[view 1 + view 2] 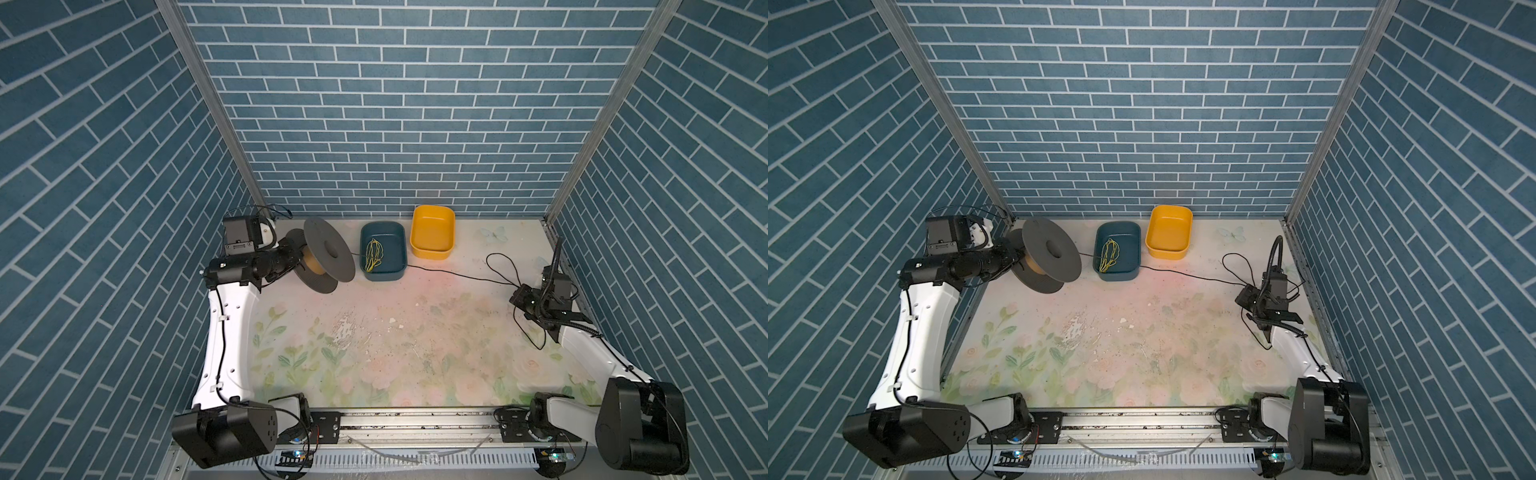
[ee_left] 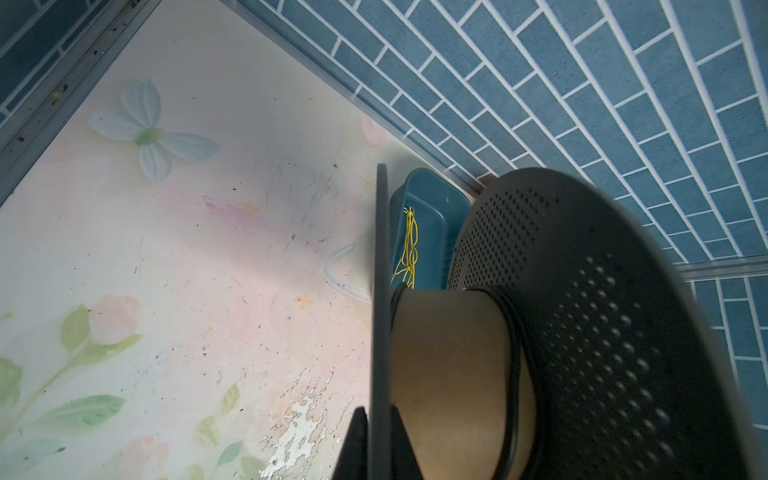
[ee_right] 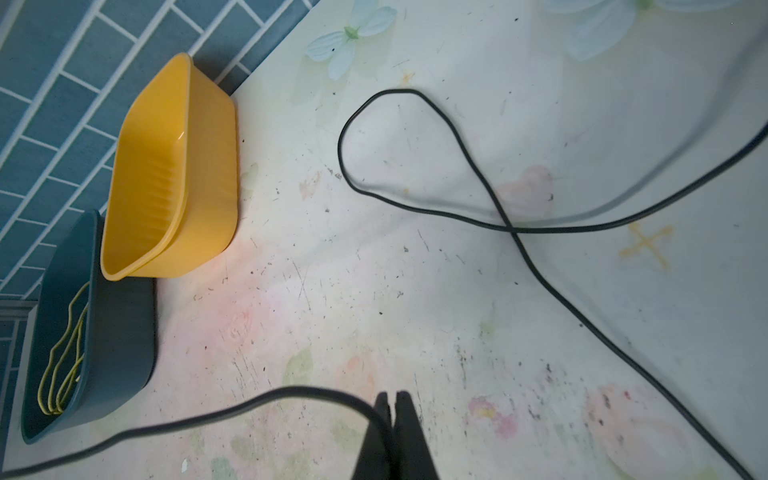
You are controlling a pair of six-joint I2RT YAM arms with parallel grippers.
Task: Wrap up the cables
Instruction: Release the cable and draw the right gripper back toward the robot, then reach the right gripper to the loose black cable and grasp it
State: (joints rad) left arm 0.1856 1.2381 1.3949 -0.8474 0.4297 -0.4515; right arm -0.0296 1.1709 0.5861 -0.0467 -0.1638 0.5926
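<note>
Only the right wrist view shows the right fingers (image 3: 407,428) pinched shut on the cable (image 3: 512,228) — in both top views its loops lie on the desk (image 1: 415,365) at 3 o'clock. The left wrist view and both top views show the left fingers (image 2: 354,449) clamping the spool (image 2: 582,332) by its flange.

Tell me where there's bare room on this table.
The wide middle and front of the table, nearer than the cable, is bare. Crowded: spool, blue tub and yellow tub along the back, cable loops by the right gripper.
</note>
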